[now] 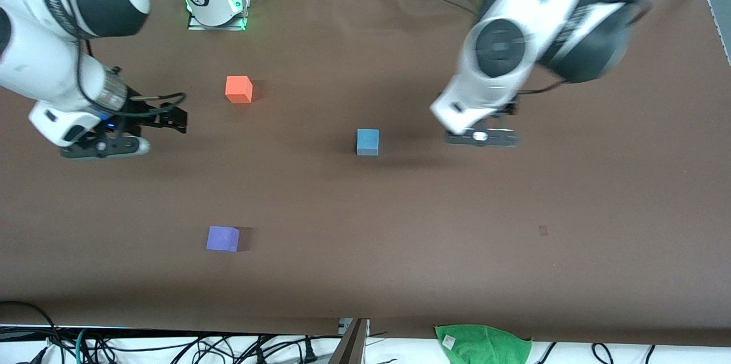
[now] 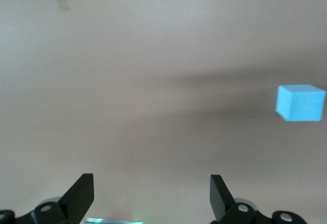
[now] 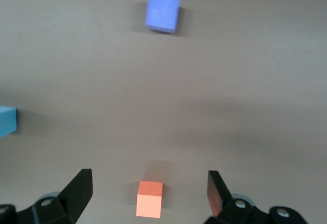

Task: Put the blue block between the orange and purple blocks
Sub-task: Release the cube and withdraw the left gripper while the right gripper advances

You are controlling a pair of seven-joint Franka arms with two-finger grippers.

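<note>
Still to grasp: blue block sits loose, both pincers empty

We see the blue block (image 1: 368, 142) resting on the brown desk (image 1: 514, 250), near the middle, well apart from the other two cubes; the orange block (image 1: 239, 89) lies toward the right arm's end and farther from the front camera; the purple block (image 1: 223, 238) lies toward that same end but nearer the front camera; the gap between them is bare.

We note the left pincer (image 1: 481, 136) over the desk beside the blue block, toward the left arm's end, spread wide and holding nothing; in the left wrist view its fingers (image 2: 82, 193) stand apart with only desk between them, and the cube shows off to one side, not in line. The right pincer (image 1: 123, 144) moves over the desk near the orange block, also wide and empty.

We judge the step in hand is the reach for the blue block; to do it well, centre the right pincer over the cube first; square the fingers to two flat faces; descend straight so neither fingertip nudges it; close only once both faces are bracketed; then carry it to the midpoint of the line from orange to purple and set it flat.
</note>
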